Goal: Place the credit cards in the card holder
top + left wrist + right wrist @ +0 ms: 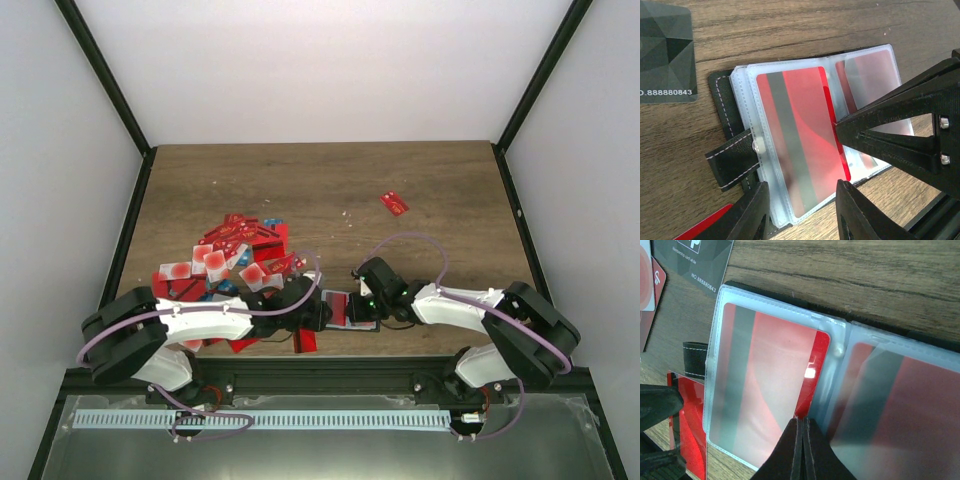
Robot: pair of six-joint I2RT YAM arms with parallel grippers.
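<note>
The black card holder lies open at the near table edge, its clear sleeves facing up; its black leather shows in the left wrist view and right wrist view. A red credit card with a grey stripe sits in the left sleeve, its right edge sticking out. My right gripper is shut, its tips pressed against that edge; it also shows in the left wrist view. My left gripper is open, its fingers astride the sleeve's near edge. Many red cards lie piled at left.
A thin black card lies just beyond the holder. A red card lies by my left gripper. A lone red card lies far right. The holder's strap with a pale clasp sticks out left.
</note>
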